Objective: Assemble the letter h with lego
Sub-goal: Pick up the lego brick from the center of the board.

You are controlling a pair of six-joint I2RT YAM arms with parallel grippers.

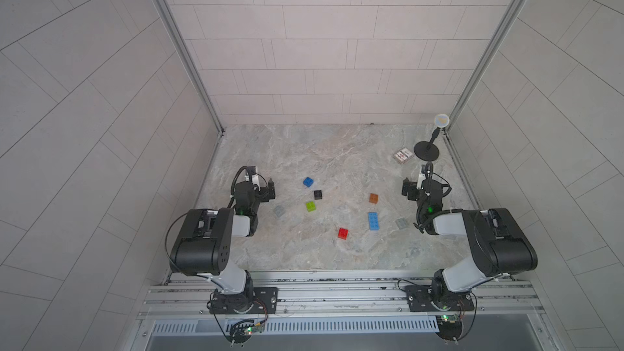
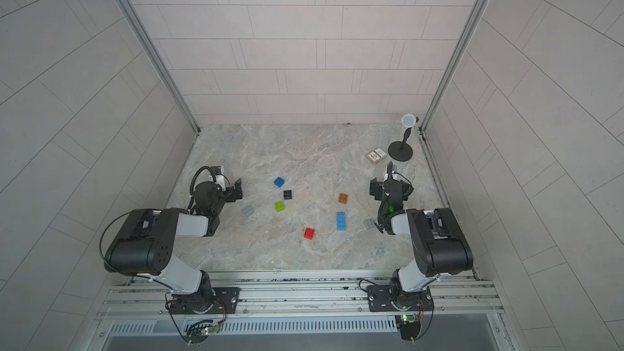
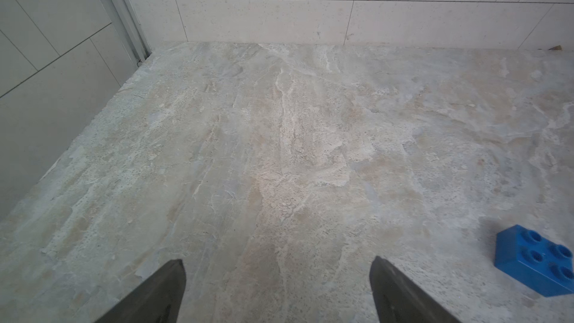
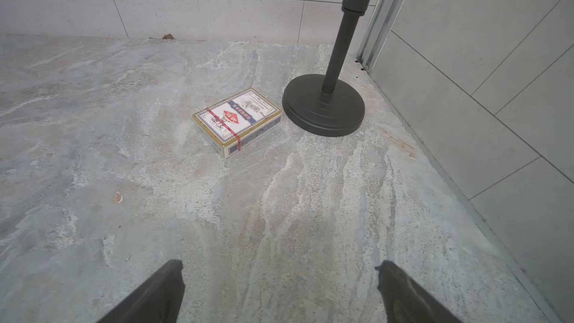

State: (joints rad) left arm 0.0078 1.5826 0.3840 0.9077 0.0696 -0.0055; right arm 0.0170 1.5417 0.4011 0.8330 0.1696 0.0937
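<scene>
The marbled bench (image 1: 320,150) carries everything, and nothing on it is joined: no letter h, only loose lego. The left gripper (image 1: 269,191) hangs with its jaws spread wide and bare bench between them. The right gripper (image 1: 407,188) is just as wide and empty, facing the black stand (image 1: 426,151) and the patterned box (image 1: 403,156) ahead of it.

The long light blue brick (image 1: 373,221) lies behind the right gripper and inward of it. Its long axis runs roughly along the way that gripper points. The orange brick (image 1: 373,198) is level with that gripper on its inner side, a grey brick (image 1: 401,223) is close behind it, and the red brick (image 1: 343,233) is farther in.

The blue brick (image 1: 308,182) sits just off the left gripper's inner side. The black brick (image 1: 317,194), lime brick (image 1: 311,206) and second grey brick (image 1: 279,211) lie near it. I'd say the left arm is the nearer one for the tall column.
</scene>
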